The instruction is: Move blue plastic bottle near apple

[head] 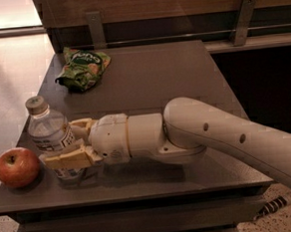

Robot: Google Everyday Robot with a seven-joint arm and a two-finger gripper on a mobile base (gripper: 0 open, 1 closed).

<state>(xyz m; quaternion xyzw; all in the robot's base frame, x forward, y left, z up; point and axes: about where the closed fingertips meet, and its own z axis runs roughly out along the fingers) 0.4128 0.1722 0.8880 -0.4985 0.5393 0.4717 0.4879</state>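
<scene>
The blue plastic bottle (48,132) is clear with a white cap and a white-and-blue label. It stands upright near the table's front left corner. My gripper (62,145) is shut on the bottle, one tan finger (63,160) in front of it and one behind. The red apple (16,167) with yellow patches sits on the table just left of the bottle, a small gap between them. My white arm reaches in from the right across the table's front part.
A green snack bag (83,68) lies at the back left of the dark table (158,77). The table's left and front edges run close to the apple and bottle. A wooden wall with metal brackets stands behind the table.
</scene>
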